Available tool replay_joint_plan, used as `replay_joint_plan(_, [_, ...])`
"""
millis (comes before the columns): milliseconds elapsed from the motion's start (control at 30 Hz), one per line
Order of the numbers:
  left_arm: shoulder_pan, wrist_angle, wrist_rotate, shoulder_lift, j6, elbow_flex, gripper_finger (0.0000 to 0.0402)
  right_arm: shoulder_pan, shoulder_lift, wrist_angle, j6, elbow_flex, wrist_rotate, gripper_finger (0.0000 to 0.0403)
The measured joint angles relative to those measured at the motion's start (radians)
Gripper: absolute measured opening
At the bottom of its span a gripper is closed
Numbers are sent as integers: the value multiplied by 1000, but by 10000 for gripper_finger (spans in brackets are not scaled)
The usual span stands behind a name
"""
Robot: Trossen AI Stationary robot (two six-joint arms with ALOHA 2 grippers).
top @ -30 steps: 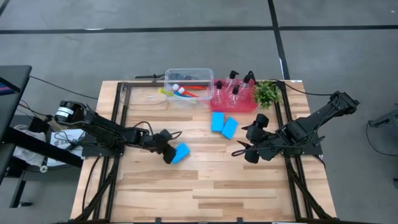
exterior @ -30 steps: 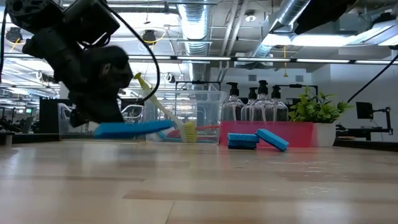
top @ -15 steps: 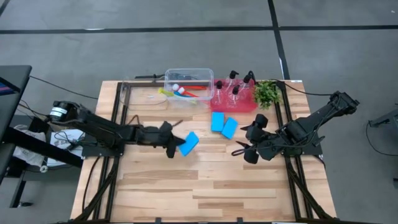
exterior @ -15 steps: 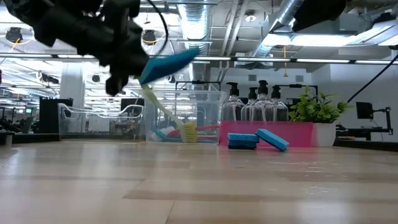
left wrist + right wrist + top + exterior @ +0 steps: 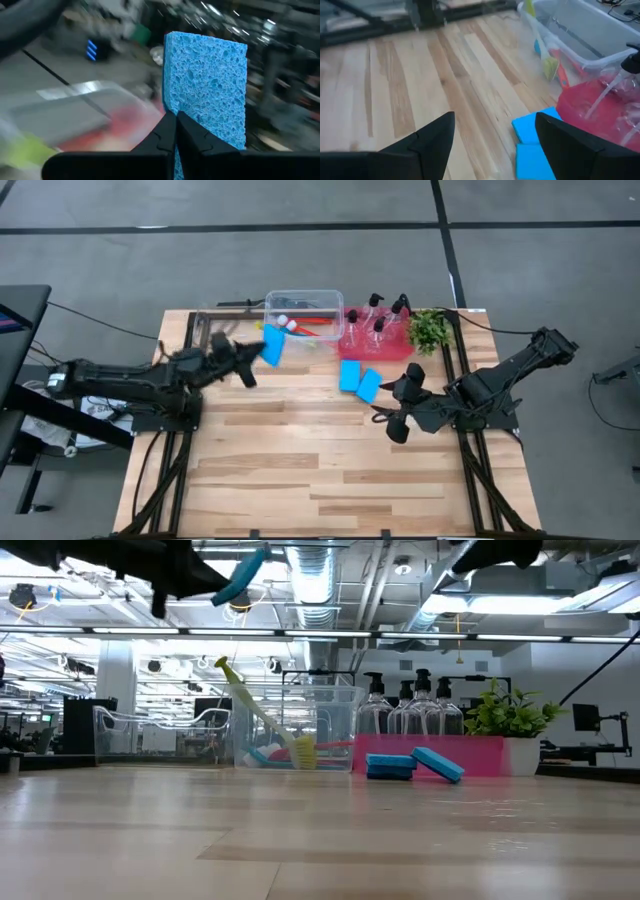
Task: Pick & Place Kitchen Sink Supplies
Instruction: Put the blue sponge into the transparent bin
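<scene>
One sponge (image 5: pixel 271 345) is clenched edge-on in the left claw (image 5: pixel 252 360), raised well above the tabletop (image 5: pixel 330 470) just left of the tub (image 5: pixel 303 299); the left wrist view shows both fingers pinched on its lower edge. Two more sponges (image 5: pixel 358 380) lie on the tabletop just near of the tray (image 5: pixel 370 352), which carries four bottles (image 5: pixel 385 317); the brushes (image 5: pixel 295 326) lie in the tub, and a plant (image 5: pixel 429 329) stands to the tray's right. Right claw (image 5: pixel 385 420), jaws spread and empty, waits well above the tabletop at the right, near those two sponges. Step in hand, judged: transport of the held sponge toward the clear bin left of the tub. Next move calls for centring over the opening, clear of the upright brush handle, then lowering before release.
</scene>
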Motion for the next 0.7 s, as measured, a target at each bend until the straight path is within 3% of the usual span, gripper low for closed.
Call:
replay_joint_plan(267, [145,-33,-245,-132,316,1,9,-51,0,152,0,0,3,270])
replay_joint_plan(433, [225,-50,-426,-129,391,1,9,-77,5,218,1,0,3,270])
replay_joint_plan(700, [374,-176,-421,-43,423,1,10,-91,51,254,3,1,27,270])
